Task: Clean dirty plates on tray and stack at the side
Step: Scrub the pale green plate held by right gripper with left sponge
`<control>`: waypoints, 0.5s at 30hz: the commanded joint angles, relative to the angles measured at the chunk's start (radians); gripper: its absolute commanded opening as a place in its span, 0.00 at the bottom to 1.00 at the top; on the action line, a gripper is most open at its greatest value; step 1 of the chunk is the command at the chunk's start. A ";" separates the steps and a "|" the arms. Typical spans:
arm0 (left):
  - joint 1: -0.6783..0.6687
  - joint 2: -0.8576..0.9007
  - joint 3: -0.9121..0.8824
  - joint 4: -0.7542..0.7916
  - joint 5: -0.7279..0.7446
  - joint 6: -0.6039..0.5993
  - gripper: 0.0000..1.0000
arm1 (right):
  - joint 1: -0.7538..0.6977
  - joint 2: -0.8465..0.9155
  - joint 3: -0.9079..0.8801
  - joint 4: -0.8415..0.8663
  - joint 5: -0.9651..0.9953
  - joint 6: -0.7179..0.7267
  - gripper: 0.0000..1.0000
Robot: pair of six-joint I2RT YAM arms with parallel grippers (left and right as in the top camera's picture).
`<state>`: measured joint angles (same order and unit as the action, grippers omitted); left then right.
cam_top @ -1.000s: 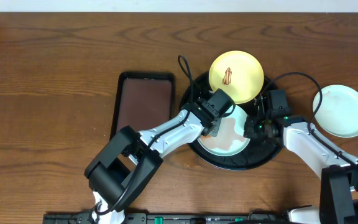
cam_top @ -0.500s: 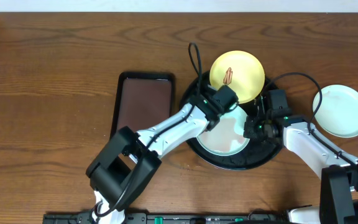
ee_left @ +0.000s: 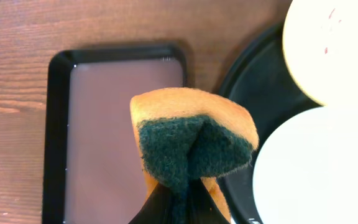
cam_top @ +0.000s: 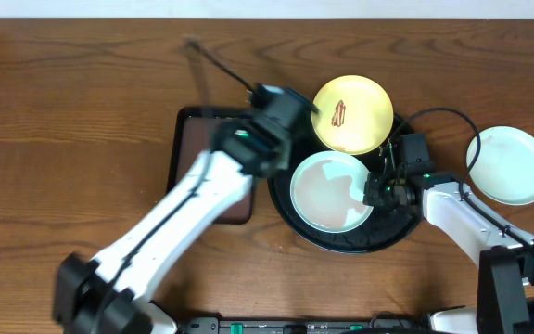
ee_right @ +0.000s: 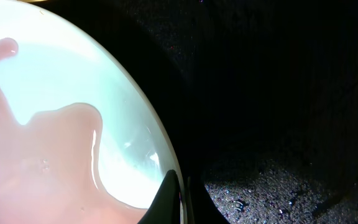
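Note:
A mint-white plate (cam_top: 332, 192) lies in the round black tray (cam_top: 341, 243) and carries a pinkish wet film (ee_right: 55, 143). My right gripper (cam_top: 376, 192) is shut on its right rim (ee_right: 180, 193). A pale yellow plate (cam_top: 352, 113) with a red-brown smear rests on the tray's far rim. A second mint-white plate (cam_top: 508, 165) sits on the table at the right. My left gripper (cam_top: 281, 104) is raised left of the yellow plate, blurred. It is shut on a folded orange and green sponge (ee_left: 191, 140), above the gap between the two trays.
A rectangular dark-brown tray (cam_top: 213, 148) with a black rim lies left of the round tray; it also shows in the left wrist view (ee_left: 114, 130). The black tray (ee_left: 253, 93), yellow plate (ee_left: 334, 43) and mint-white plate (ee_left: 316, 168) fill that view's right side.
My left gripper has lifted the sponge off the mint-white plate and swung up and left toward the rectangular tray. The plate now lies uncovered. The right arm has not moved.

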<state>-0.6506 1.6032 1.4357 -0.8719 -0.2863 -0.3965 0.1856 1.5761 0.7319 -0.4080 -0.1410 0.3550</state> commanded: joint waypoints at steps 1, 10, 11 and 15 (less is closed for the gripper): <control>0.009 -0.014 0.013 0.031 0.173 -0.028 0.08 | -0.008 0.021 -0.026 -0.012 0.121 -0.012 0.01; -0.108 0.168 -0.156 0.360 0.280 -0.176 0.07 | -0.008 0.021 -0.026 -0.016 0.121 -0.012 0.01; -0.116 0.196 -0.156 0.376 0.283 -0.191 0.08 | -0.008 0.021 -0.026 -0.016 0.121 -0.012 0.01; -0.138 0.302 -0.156 0.505 0.434 -0.193 0.07 | -0.008 0.021 -0.026 -0.014 0.121 -0.011 0.01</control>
<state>-0.7765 1.8523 1.2789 -0.4347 0.0200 -0.5495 0.1856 1.5761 0.7319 -0.4072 -0.1387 0.3546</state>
